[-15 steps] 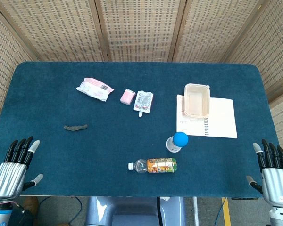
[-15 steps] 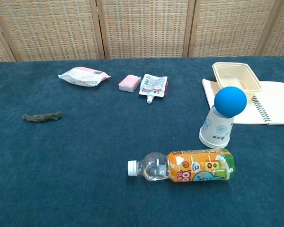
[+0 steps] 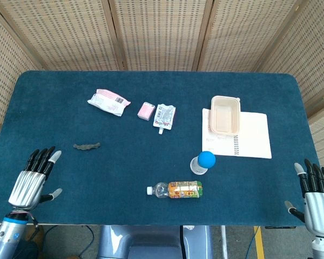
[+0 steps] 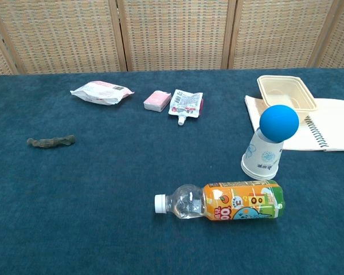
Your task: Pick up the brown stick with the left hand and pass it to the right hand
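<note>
The brown stick (image 3: 86, 145) lies flat on the blue table (image 3: 124, 167) at the left, also seen as the stick (image 4: 51, 141) in the chest view. My left hand (image 3: 33, 179) hovers at the table's front left corner, fingers apart and holding nothing, below and to the left of the stick. My right hand (image 3: 316, 195) stays at the front right corner over the table edge, fingers straight and apart, also holding nothing. Neither hand shows in the chest view.
A plastic bottle (image 3: 178, 190) lies near the front centre. A paper cup with a blue ball (image 3: 203, 161) stands beside it. A notebook (image 3: 248, 137) bearing a plastic container (image 3: 225, 115) sits at the right. Snack packets (image 3: 108, 101) and a pouch (image 3: 164, 116) lie at the back.
My left hand has moved right and forward over the table, closer to the stick. My right hand has barely moved.
</note>
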Controlling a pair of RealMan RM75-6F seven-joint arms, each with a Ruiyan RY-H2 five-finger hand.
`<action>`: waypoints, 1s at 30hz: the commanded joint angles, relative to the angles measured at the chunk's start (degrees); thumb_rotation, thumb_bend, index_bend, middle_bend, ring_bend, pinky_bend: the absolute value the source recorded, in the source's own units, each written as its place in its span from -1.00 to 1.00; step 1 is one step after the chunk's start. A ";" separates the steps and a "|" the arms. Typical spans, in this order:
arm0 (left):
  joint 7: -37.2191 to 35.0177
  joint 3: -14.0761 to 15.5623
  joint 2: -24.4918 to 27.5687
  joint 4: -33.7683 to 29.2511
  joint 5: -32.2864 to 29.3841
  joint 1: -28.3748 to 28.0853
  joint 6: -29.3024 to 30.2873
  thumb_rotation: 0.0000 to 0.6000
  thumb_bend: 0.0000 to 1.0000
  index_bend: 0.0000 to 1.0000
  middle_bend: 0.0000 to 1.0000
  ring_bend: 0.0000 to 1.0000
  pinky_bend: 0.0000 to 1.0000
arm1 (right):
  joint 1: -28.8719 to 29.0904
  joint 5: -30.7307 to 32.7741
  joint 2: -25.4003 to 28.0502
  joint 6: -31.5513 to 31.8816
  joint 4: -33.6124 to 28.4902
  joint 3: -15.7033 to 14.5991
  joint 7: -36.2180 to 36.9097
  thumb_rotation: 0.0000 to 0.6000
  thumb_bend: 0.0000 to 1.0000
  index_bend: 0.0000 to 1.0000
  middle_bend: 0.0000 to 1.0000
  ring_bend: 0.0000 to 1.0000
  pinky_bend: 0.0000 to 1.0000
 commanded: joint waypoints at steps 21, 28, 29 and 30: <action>-0.90 -8.02 -17.59 29.37 -20.40 -20.13 -25.24 1.00 -0.31 -0.22 -1.00 -1.00 -1.00 | 1.43 2.26 -1.52 -2.76 -0.09 0.46 -4.84 1.00 -1.00 -1.00 -1.00 -1.00 -1.00; -2.09 -7.53 -19.22 33.48 -21.46 -21.20 -26.55 1.00 -0.19 -0.22 -1.00 -1.00 -1.00 | 1.66 2.24 -2.22 -2.97 0.36 0.40 -5.80 1.00 -1.00 -1.00 -1.00 -1.00 -1.00; -2.15 -7.50 -19.40 33.88 -21.59 -21.32 -26.69 1.00 -0.19 -0.22 -1.00 -1.00 -1.00 | 1.69 2.31 -2.27 -3.03 0.38 0.40 -5.86 1.00 -1.00 -1.00 -1.00 -1.00 -1.00; -2.19 -7.54 -19.74 34.55 -22.01 -21.54 -27.08 1.00 -0.19 -0.22 -1.00 -1.00 -1.00 | 1.75 2.43 -2.36 -3.19 0.41 0.41 -6.01 1.00 -1.00 -1.00 -1.00 -1.00 -1.00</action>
